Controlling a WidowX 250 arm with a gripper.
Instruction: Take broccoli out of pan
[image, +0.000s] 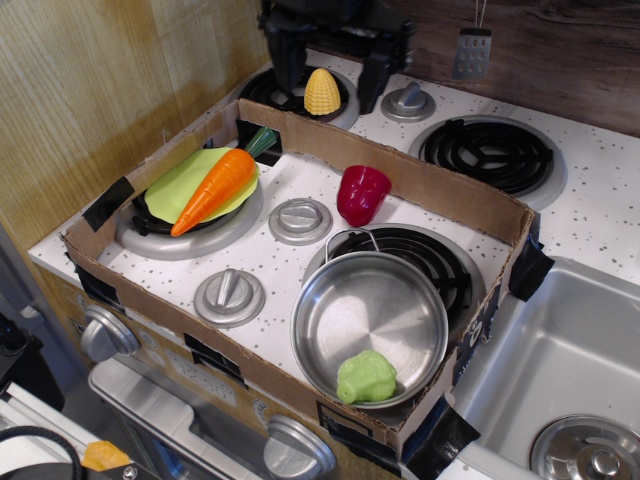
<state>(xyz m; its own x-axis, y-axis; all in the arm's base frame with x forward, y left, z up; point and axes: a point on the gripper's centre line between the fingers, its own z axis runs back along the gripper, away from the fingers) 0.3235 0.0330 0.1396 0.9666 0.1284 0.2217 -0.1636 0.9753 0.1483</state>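
Observation:
The light-green lumpy broccoli (366, 377) lies inside the shiny steel pan (370, 312), at its near rim. The pan sits on the front right burner inside a low cardboard frame, its wire loop handle pointing to the back. My black gripper (330, 62) is at the top of the view, far behind the pan. Its two fingers hang spread apart on either side of a yellow corn cob (321, 92) on the back left burner. It holds nothing.
An orange carrot (215, 187) lies on a yellow-green plate (178, 181) at the left. A red pepper (361, 193) stands behind the pan. The cardboard frame (430, 186) walls in the front stove. A sink (570, 370) is at the right.

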